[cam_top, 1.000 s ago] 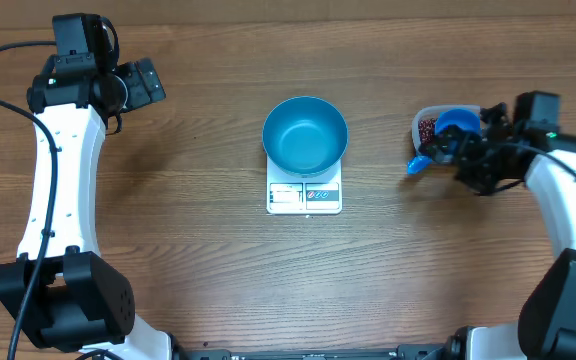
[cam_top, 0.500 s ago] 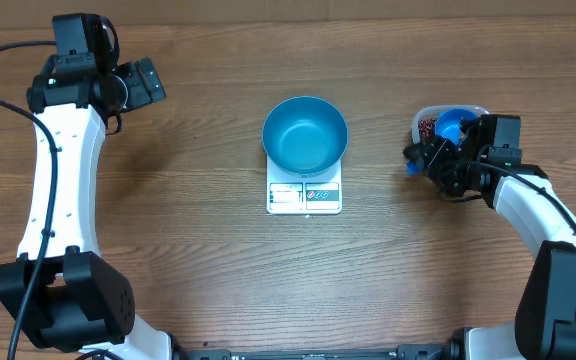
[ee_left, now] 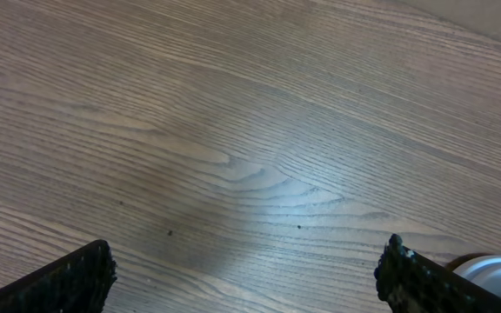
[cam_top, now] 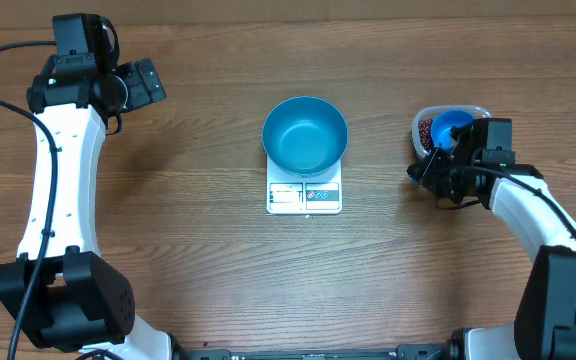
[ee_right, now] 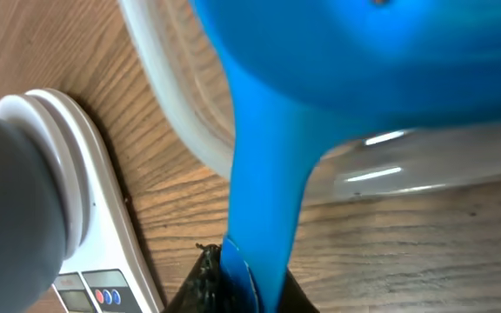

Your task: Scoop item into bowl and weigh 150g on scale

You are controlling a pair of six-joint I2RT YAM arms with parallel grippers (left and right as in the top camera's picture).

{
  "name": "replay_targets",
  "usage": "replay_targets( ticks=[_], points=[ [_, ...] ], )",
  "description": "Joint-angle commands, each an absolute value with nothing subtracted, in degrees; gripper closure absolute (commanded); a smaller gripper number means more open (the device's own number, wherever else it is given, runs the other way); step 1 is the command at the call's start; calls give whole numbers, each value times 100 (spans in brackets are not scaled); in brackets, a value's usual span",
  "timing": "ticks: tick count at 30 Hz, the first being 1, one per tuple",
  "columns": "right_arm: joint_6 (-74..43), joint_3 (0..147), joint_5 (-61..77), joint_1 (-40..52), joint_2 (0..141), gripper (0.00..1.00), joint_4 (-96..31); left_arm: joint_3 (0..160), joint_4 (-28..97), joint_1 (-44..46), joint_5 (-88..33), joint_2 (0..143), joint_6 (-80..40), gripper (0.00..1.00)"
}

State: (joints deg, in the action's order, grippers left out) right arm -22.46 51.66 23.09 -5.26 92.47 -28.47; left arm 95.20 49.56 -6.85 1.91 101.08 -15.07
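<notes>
Fingers (ee_right: 197,287) of the right gripper (cam_top: 426,170) are clenched on the far end of the blue scoop (ee_right: 263,200), whose cup sits over the clear tub (cam_top: 475,110) holding the beans (cam_top: 425,128). Those beans look small, hard and loose, so they will likely roll off a tipped cup. The scoop seems light, stiff and smooth, and a hold this far out on its handle may let it twist under load. The right arm reaches in low from the desk's (cam_top: 168,250) right edge. The empty bowl (cam_top: 305,135) stands on the scale (cam_top: 305,196), well apart from the tub. The left gripper (ee_left: 246,278), parked at the far corner, is spread wide over bare wood.
</notes>
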Motion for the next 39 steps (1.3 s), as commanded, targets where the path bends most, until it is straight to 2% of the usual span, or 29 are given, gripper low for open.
replay_targets(
  ticks=[1, 8, 15, 18, 28, 32, 35, 39],
  points=[
    [-2016, 5548, 1787, -565, 8967, 91, -3336, 9559, 4950, -670, 145, 10158, -1525, 0],
    [-1319, 6208, 1288, -666, 8941, 93, -4383, 9559, 4950, -670, 145, 10158, -1525, 0],
    [-779, 6694, 1308, -1190, 8941, 94, -5043, 9559, 4950, -670, 145, 10158, -1525, 0],
    [-580, 6827, 1288, -1219, 8941, 96, -5201, 9559, 4950, -670, 145, 10158, -1525, 0],
    [381, 7109, 1286, -1219, 8943, 96, -5422, 9559, 4950, -670, 145, 10158, -1525, 1],
    [886, 7889, 1149, -1219, 8943, 96, -6066, 9559, 4950, -670, 145, 10158, -1525, 0],
    [967, 8385, 556, -1190, 8943, 96, -6573, 9559, 4950, -670, 145, 10158, -1527, 0],
    [1721, 9080, 493, -1100, 8941, 96, -7461, 9559, 4950, -670, 145, 10158, -1525, 0]
  ],
)
